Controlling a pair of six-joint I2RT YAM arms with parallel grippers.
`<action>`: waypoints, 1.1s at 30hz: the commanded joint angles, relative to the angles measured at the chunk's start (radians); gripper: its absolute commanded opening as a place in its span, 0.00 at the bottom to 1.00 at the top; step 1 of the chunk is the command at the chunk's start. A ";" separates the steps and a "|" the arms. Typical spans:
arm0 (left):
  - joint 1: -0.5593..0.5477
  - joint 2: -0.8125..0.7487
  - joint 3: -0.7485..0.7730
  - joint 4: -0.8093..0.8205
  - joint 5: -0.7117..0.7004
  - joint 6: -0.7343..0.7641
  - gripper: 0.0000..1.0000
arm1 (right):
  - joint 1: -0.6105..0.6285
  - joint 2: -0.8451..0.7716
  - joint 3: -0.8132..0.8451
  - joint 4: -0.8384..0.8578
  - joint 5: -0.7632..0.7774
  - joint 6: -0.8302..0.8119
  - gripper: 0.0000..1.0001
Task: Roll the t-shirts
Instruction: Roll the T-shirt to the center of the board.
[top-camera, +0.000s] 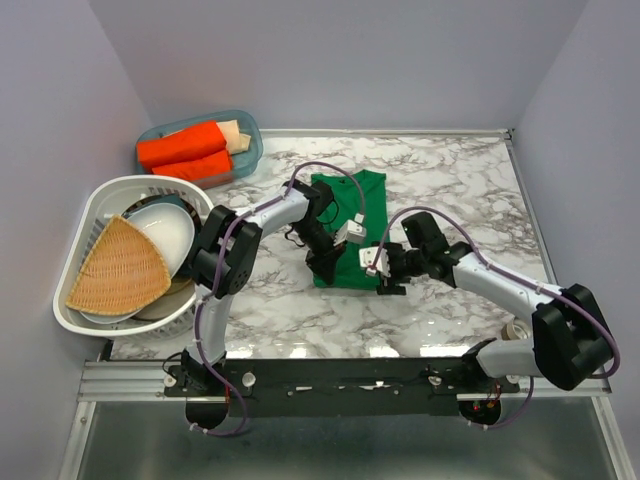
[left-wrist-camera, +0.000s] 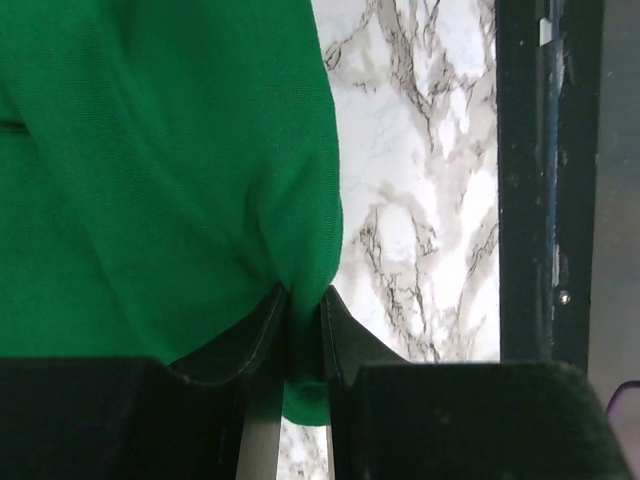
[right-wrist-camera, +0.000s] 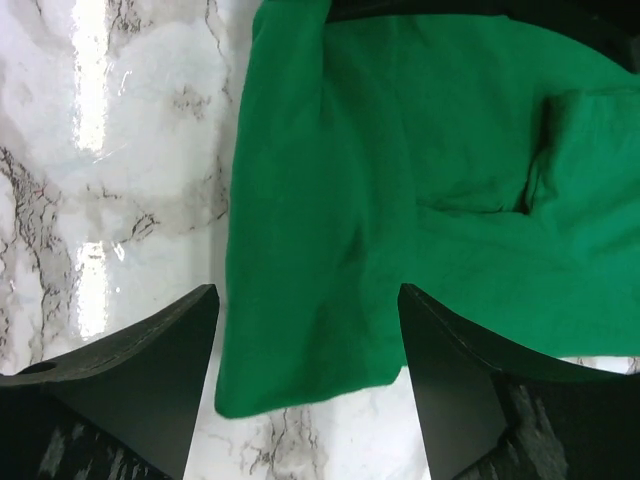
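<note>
A green t-shirt (top-camera: 350, 205), folded into a narrow strip, lies on the marble table (top-camera: 450, 190), neck end far, hem end near. My left gripper (top-camera: 324, 262) is shut on the near left corner of the t-shirt (left-wrist-camera: 170, 170); the cloth is pinched between its fingers (left-wrist-camera: 262, 335). My right gripper (top-camera: 388, 283) is open at the near right corner, its fingers (right-wrist-camera: 455, 370) wide apart on either side of the t-shirt's hem (right-wrist-camera: 330, 300), which is lifted off the marble.
A blue tub (top-camera: 250, 140) with orange rolled cloths (top-camera: 182, 147) stands at the far left. A white basket (top-camera: 90, 210) holding bowls and a wicker piece (top-camera: 118, 268) sits on the left. The table's black front rail (left-wrist-camera: 545, 180) runs along the near edge.
</note>
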 joint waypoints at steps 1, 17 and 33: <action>0.020 0.019 0.026 -0.029 0.123 -0.057 0.25 | 0.042 0.038 0.007 0.035 0.027 0.002 0.81; 0.065 0.068 0.098 -0.102 0.192 -0.026 0.25 | 0.071 0.149 -0.017 0.180 0.218 0.068 0.78; 0.066 -0.449 -0.552 0.862 -0.141 -0.560 0.89 | 0.069 0.152 -0.005 0.167 0.151 0.174 0.12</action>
